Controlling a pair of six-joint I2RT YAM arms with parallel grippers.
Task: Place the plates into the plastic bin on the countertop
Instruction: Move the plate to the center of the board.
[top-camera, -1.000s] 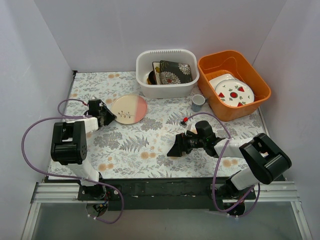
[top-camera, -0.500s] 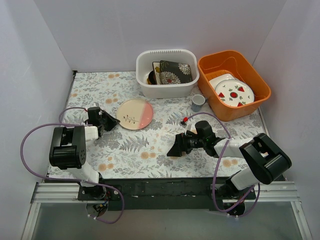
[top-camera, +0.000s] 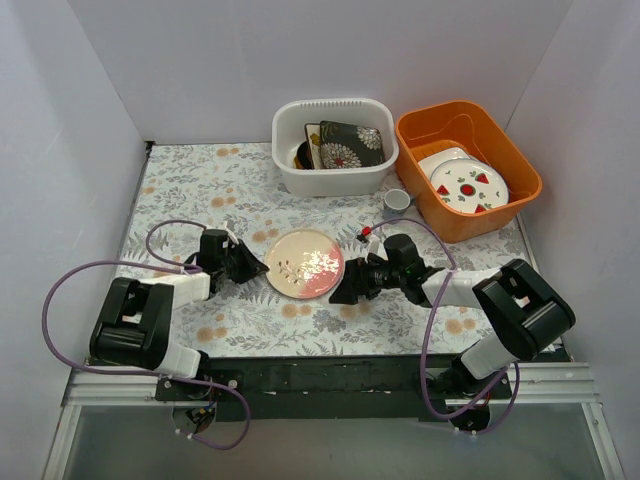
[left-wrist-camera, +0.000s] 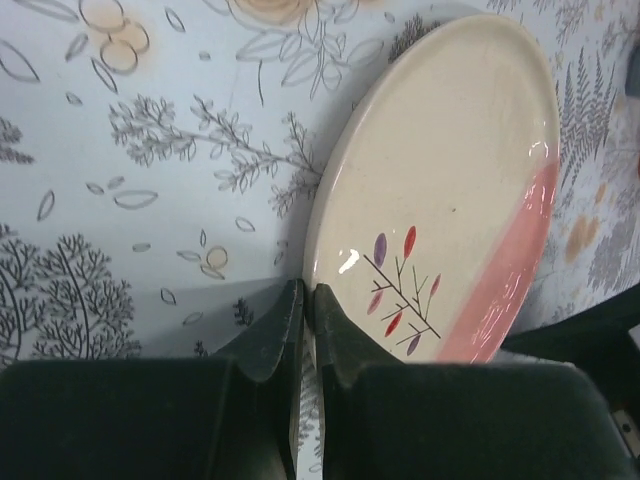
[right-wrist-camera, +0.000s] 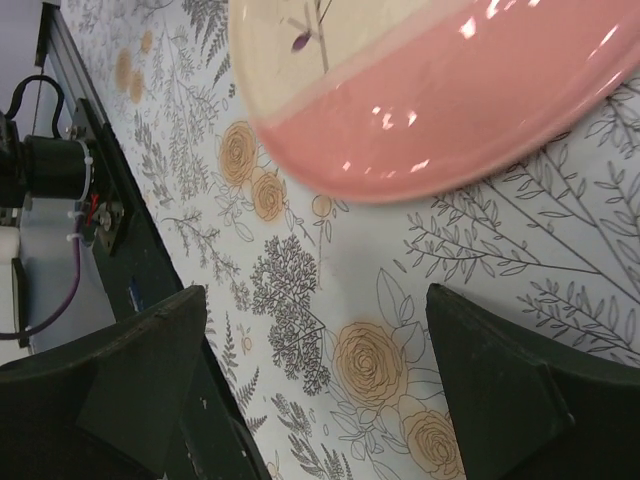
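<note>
A round plate (top-camera: 303, 264), cream with a pink band and a small twig motif, sits at the middle of the countertop (top-camera: 200, 180). My left gripper (top-camera: 257, 270) is shut on its left rim. In the left wrist view the fingertips (left-wrist-camera: 285, 310) pinch the rim of the plate (left-wrist-camera: 450, 190). My right gripper (top-camera: 340, 292) stands open just right of the plate, touching nothing. In the right wrist view the pink edge of the plate (right-wrist-camera: 430, 90) hangs ahead of the open gripper (right-wrist-camera: 318, 300). At the back, the white plastic bin (top-camera: 335, 178) holds a black flowered square plate (top-camera: 350, 145) and others.
An orange tub (top-camera: 510, 160) with white fruit-marked plates (top-camera: 465, 185) stands right of the bin. A small cup (top-camera: 397, 200) sits in front, between the two tubs. Purple cables loop beside both arms. Grey walls enclose the countertop on three sides.
My left gripper closed on the plate's rim and pulled it right and nearer, to the middle. My right gripper barely moved, still open.
</note>
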